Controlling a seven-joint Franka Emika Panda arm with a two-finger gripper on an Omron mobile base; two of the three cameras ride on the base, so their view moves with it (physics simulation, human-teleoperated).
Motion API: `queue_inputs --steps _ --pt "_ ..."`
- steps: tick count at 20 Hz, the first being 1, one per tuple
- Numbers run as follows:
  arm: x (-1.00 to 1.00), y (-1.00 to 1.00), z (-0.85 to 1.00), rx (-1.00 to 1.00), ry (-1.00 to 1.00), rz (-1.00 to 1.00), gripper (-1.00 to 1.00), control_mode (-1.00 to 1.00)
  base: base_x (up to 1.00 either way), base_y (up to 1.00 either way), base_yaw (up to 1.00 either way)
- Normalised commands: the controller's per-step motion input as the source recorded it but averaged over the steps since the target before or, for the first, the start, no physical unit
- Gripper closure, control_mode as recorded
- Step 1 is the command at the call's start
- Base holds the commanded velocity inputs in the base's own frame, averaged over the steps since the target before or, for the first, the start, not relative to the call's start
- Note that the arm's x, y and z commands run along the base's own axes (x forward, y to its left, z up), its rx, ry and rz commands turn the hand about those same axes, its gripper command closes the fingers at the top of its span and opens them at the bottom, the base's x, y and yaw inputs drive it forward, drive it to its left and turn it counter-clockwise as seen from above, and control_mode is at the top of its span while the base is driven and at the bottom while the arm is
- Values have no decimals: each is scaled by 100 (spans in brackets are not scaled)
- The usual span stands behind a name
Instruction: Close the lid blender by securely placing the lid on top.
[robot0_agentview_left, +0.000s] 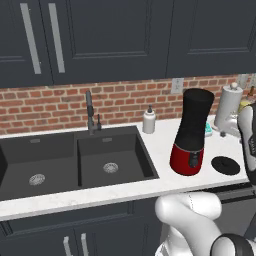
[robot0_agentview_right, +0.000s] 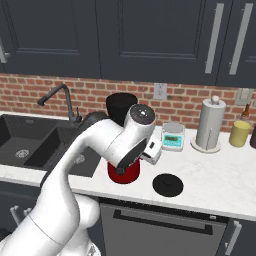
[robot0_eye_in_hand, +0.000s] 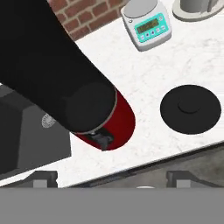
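The lid lies flat on the white marble worktop, just beside the blender and apart from its red base — the jar's top not yet covered. The fingers stand spread wide, holding nothing. The disc looks light, rigid and smooth; its small centre knob seems the likeliest place to pinch it, since the flat rim hugs the surface. A kitchen scale near the brick wall shows a green display — its digits too small to read.
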Motion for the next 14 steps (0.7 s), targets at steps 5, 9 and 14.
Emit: queue_inputs --steps 5,9,14 --pt "4 -100 -40 15 12 -28 -100 -100 0 0 0" --pt "30 -85 -36 9 10 -13 -100 -100 0 0 0" --pt "19 -34 -35 3 16 -3 -100 -100 0 0 0"
